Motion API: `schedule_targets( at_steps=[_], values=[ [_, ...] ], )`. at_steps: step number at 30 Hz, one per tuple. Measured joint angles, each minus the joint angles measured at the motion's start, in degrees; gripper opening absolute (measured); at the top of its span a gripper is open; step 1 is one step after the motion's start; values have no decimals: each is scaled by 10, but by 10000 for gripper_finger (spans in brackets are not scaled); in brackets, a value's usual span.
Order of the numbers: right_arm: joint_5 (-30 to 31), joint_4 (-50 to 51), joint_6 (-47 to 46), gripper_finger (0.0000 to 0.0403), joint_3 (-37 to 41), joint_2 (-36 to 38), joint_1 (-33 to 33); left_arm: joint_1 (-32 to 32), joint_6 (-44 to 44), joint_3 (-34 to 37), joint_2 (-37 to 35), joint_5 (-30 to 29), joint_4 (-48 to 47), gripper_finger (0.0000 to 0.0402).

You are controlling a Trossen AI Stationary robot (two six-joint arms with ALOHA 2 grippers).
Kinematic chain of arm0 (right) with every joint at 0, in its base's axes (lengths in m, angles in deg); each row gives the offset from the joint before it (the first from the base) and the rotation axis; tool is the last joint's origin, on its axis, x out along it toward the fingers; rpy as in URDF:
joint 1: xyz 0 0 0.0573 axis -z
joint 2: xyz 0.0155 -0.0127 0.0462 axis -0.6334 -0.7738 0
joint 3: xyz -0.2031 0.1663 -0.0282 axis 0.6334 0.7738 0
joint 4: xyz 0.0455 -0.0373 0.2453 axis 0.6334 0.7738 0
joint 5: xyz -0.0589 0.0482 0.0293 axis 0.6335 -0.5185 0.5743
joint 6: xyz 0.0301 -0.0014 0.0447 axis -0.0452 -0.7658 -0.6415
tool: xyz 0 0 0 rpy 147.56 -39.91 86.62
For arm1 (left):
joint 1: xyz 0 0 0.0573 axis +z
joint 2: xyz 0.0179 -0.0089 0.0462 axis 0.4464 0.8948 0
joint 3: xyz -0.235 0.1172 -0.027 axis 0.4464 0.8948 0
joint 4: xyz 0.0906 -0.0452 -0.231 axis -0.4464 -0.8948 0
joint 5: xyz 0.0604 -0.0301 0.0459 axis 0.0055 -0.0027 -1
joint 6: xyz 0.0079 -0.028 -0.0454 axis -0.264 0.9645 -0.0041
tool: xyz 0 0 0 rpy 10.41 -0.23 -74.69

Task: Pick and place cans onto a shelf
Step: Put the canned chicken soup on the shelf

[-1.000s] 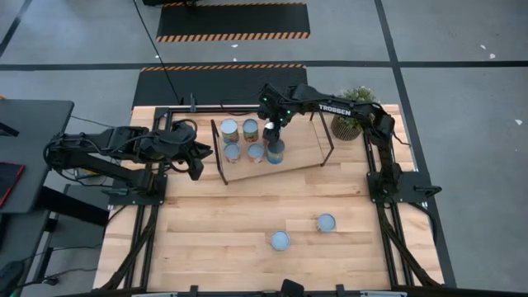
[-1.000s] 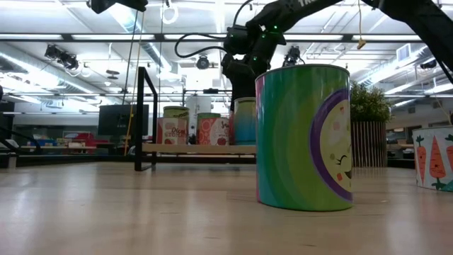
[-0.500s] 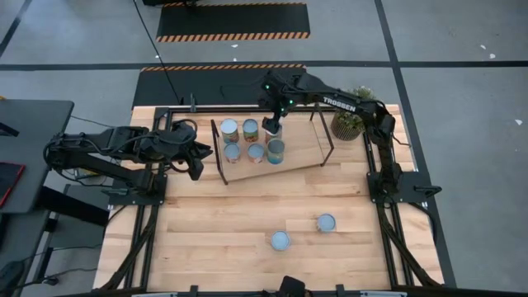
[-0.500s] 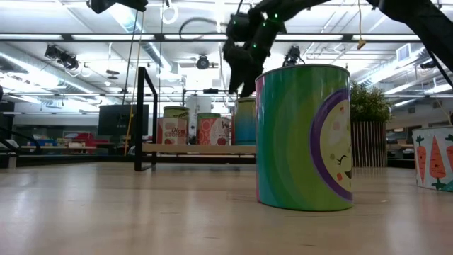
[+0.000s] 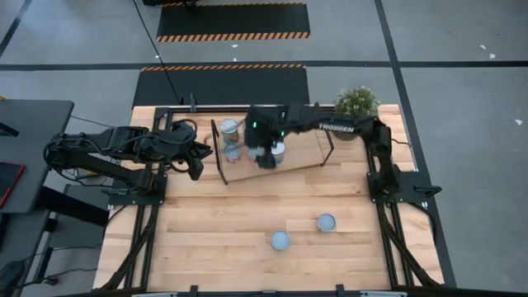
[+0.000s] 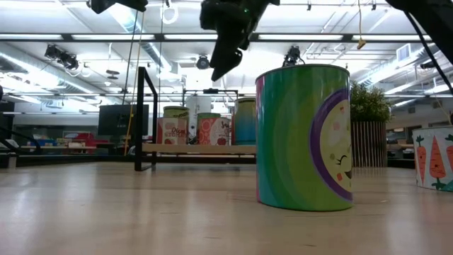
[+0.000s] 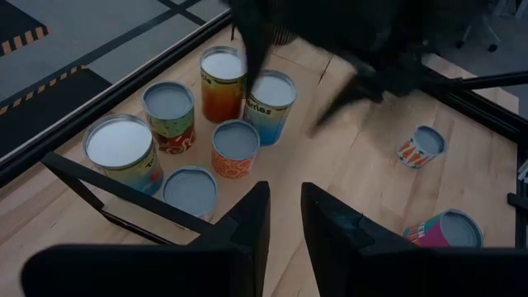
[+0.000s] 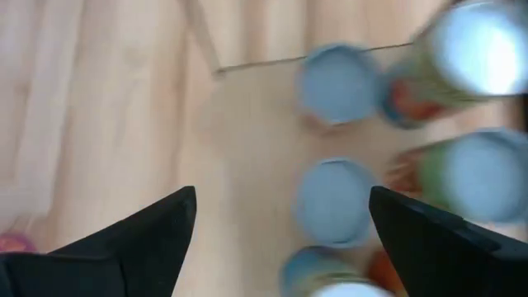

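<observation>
Several cans stand upright on the slanted light-wood shelf at the table's far side. Two more cans stand on the table nearer the front; one of them fills the low view. My right gripper hangs open and empty above the cans on the shelf; it shows high up in the low view, and its own view shows can tops below. My left gripper waits slightly open at the shelf's left end, holding nothing.
A potted plant stands at the far right corner, beside the shelf's right black rod frame. The left rod frame stands between my left gripper and the cans. Bare wood lies between the shelf and the two loose cans.
My right gripper has risen off the orange-red can at the back right of the group on the shelf and swung toward the table's left, over the other cans. That can stays standing on the shelf.
</observation>
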Motion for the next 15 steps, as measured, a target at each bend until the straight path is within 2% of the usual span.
schedule_targets(
  at_steps=[8,15],
  values=[
    [1,12,-39,357,78,13,-52,0,0,0,0,0,0,78],
    [27,-52,-61,347,213,116,-82,0,0,0,0,0,0,78]
  ],
)
